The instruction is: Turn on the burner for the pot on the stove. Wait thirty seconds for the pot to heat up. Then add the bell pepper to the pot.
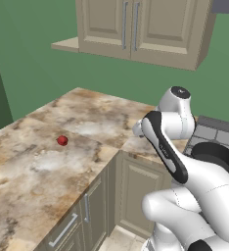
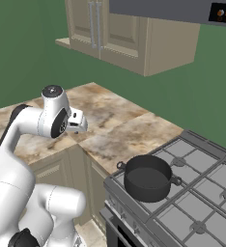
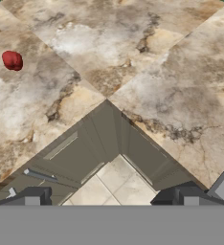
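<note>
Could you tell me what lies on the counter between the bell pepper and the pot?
Nothing: between the bell pepper and the pot on the stove, the left base view shows bare marbled counter, partly hidden by the arm.

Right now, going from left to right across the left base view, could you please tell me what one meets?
Bell pepper → marbled counter corner → robot arm → pot on the stove.

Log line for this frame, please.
gripper: open, empty, above counter corner | pepper: on counter | pot: on stove

I see the marbled tabletop (image 1: 33,166) carrying the bell pepper (image 1: 62,140), and the stove (image 2: 202,202) bearing the pot (image 2: 148,178)
</note>
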### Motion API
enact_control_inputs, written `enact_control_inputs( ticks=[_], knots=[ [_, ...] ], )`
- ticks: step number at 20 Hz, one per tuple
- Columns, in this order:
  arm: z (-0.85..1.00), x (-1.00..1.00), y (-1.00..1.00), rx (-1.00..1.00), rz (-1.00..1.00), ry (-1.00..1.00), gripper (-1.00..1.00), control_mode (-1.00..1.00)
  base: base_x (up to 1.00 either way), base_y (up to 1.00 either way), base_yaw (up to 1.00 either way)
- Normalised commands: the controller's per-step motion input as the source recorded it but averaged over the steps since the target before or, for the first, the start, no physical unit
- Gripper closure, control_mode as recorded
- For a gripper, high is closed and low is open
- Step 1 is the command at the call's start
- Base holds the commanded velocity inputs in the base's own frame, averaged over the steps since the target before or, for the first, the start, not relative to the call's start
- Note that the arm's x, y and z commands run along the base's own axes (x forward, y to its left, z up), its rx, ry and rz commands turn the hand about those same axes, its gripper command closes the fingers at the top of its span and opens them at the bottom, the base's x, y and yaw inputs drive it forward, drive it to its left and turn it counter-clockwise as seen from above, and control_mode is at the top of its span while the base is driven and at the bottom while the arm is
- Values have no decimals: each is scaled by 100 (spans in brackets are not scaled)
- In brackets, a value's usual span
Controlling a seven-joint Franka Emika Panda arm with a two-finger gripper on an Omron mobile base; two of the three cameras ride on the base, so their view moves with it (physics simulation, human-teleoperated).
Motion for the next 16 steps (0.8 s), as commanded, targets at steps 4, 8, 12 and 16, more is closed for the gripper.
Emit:
enact_control_inputs(
  ticks=[4,8,12,16],
  knots=[
    [0,0,0,0,0,0,-100,-100,0,0,0],
    [0,0,0,0,0,0,-100,-100,0,0,0],
    [0,0,0,0,0,0,-100,-100,0,0,0],
    [0,0,0,0,0,0,-100,-100,0,0,0]
  ],
)
